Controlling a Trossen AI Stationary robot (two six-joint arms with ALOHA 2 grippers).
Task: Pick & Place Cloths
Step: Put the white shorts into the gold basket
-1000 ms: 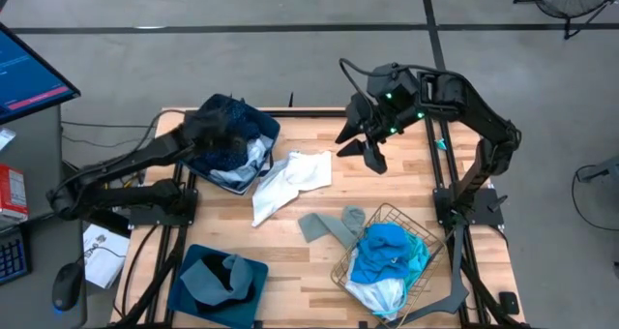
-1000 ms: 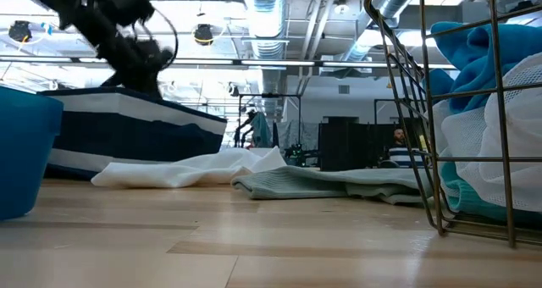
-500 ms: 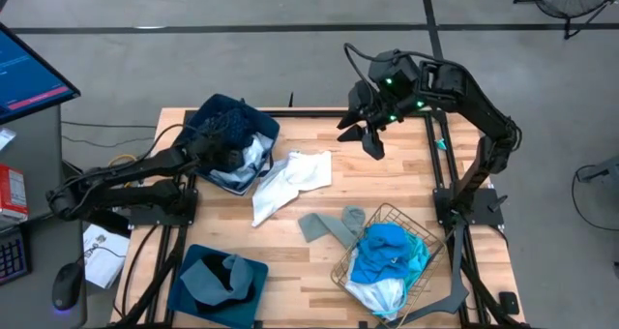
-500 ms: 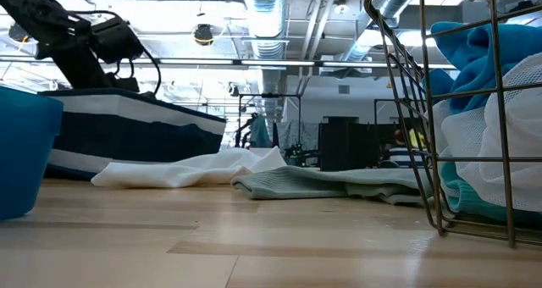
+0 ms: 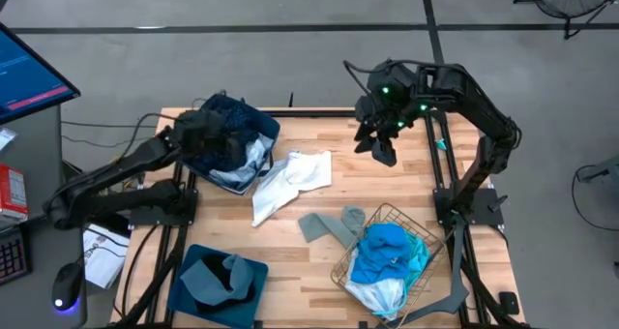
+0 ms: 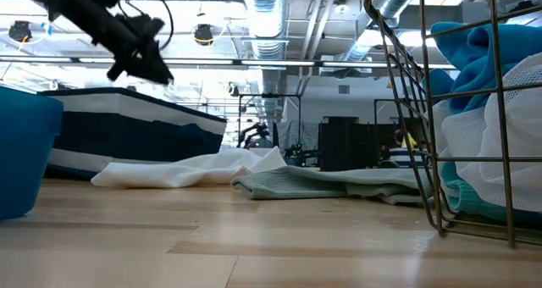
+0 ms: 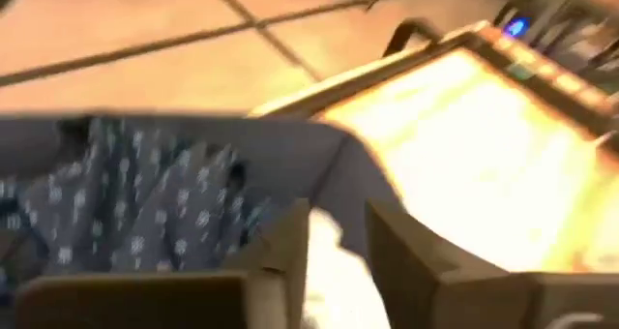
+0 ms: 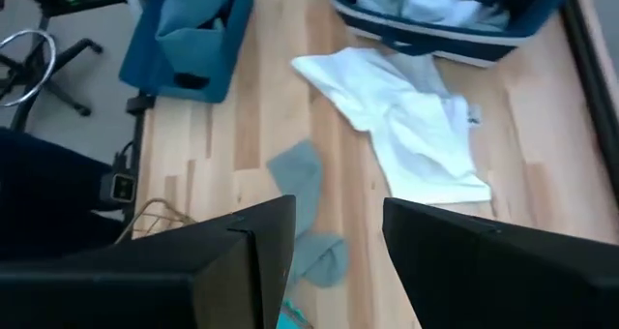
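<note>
My left gripper hovers over the far-left dark blue bin, open, with nothing between its fingers. In that bin lie a navy dotted cloth and pale cloths. A white cloth lies spread on the table, one end against the bin. A grey cloth lies flat beside the wire basket, which holds a cyan cloth and a white one. My right gripper hangs open, high over the table's far right part.
A second blue bin at the near left corner holds a grey cloth. A monitor and desk clutter stand left of the table. Bare wood shows between the white cloth and the right arm's frame.
My left gripper dipped toward the near right over the far-left bin, then drew back toward the table's left edge and rose. My right gripper tipped further downward and shifted a little toward the table's right edge. The cloths on the table lie as before.
</note>
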